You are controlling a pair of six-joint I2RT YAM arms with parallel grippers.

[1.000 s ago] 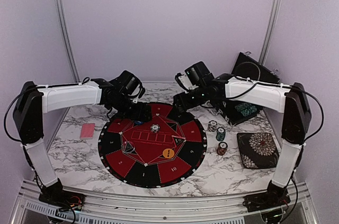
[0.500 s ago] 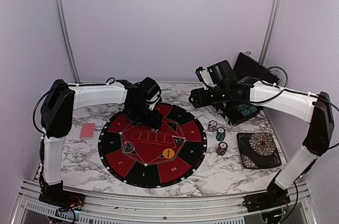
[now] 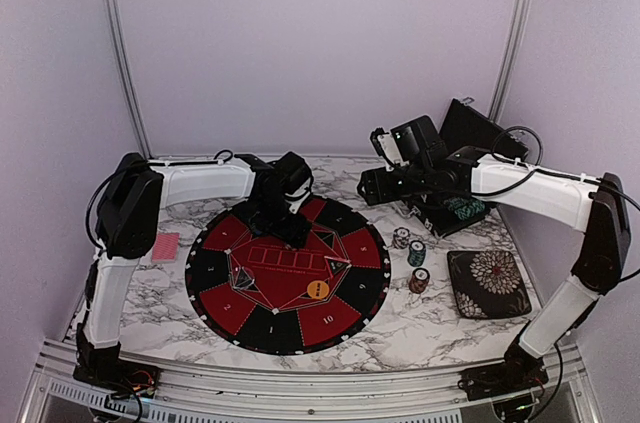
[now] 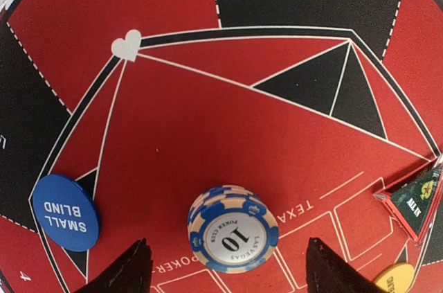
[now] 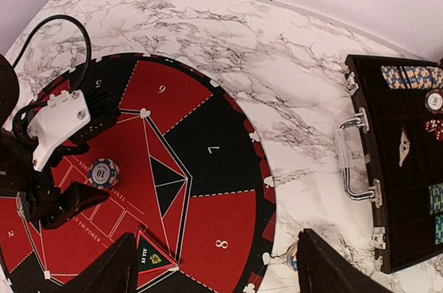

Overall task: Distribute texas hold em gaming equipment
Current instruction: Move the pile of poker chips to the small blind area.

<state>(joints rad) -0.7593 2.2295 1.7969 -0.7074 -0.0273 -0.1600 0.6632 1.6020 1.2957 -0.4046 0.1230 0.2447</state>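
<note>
One blue-and-cream chip stack (image 4: pixel 232 229) now sits between L gripper (image 4: pixel 228 269) fingers; jaws narrowing since a sec ago, apart, not yet touching it. R gripper (image 5: pixel 214 265) pulled back toward case (image 5: pixel 408 161), jaws apart, empty; pickup looks imminent.

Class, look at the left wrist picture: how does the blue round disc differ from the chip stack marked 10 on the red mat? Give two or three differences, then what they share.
The blue disc is a single flat piece; the chip stack is several chips piled up. The blue disc is plain blue and reads SMALL BLIND; the chip stack has striped blue and cream edges and a 10. The chip stack lies between the left gripper's fingertips; the blue disc lies outside them. Both are round and rest on the mat.
</note>
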